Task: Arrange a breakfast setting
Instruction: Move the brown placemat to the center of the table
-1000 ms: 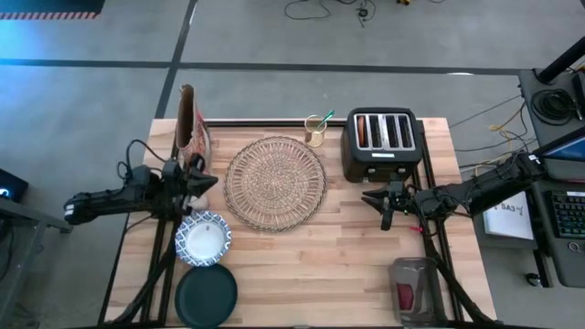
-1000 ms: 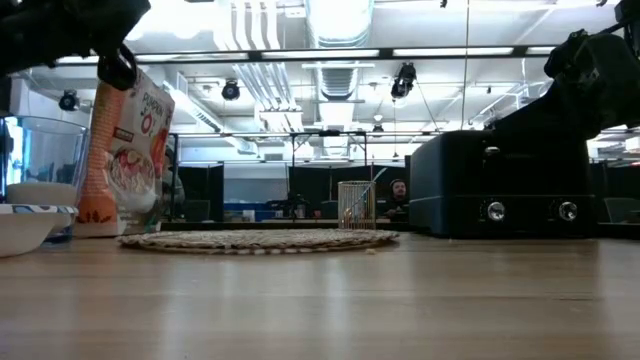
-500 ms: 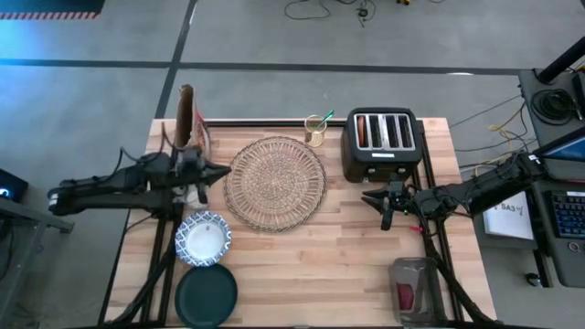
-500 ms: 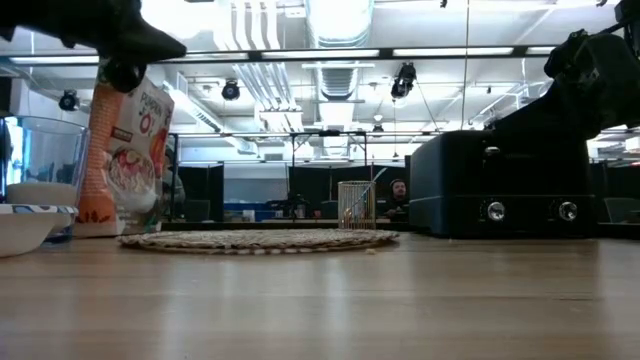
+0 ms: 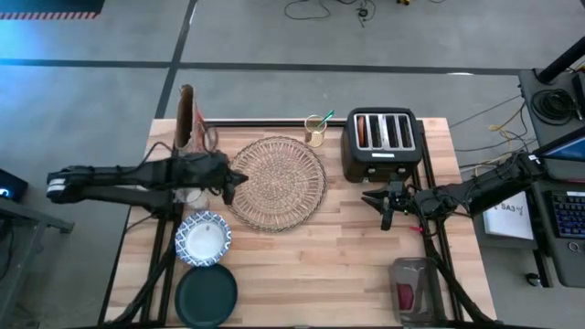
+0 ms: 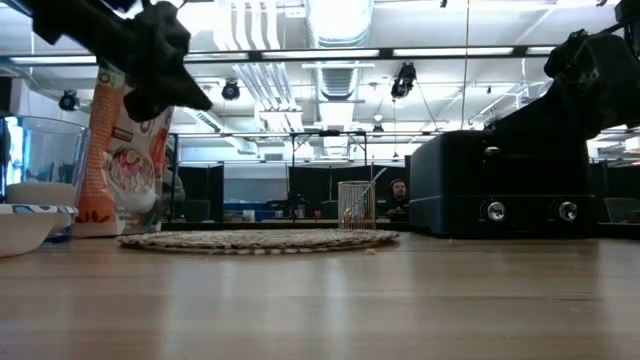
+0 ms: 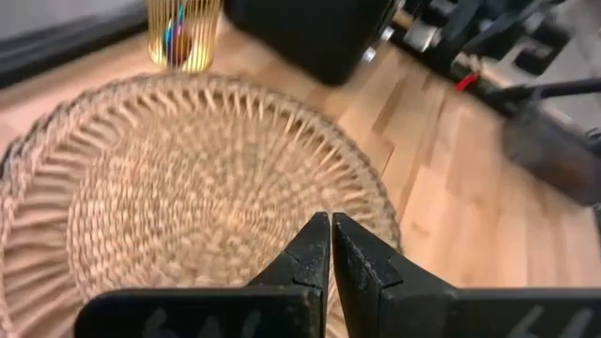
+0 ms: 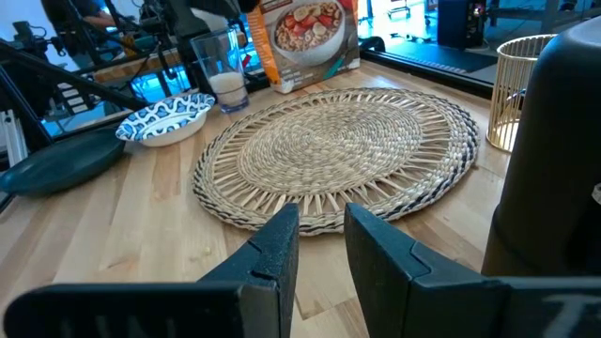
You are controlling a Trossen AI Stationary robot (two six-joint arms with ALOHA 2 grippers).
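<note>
Left gripper (image 5: 239, 179) closed, empty, over round tan woven placemat (image 5: 276, 184) edge; right gripper (image 5: 385, 210) part-open, empty (waiting by toaster). Dark teal plate (image 5: 207, 295) likely heavy, slippery: grip rim.

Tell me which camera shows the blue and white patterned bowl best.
The high view: it looks straight down on the blue-and-white patterned bowl, showing the whole rim and inner pattern. The right wrist view shows it whole but from the side and farther off. The low view catches only an edge. The left wrist view misses it.
</note>
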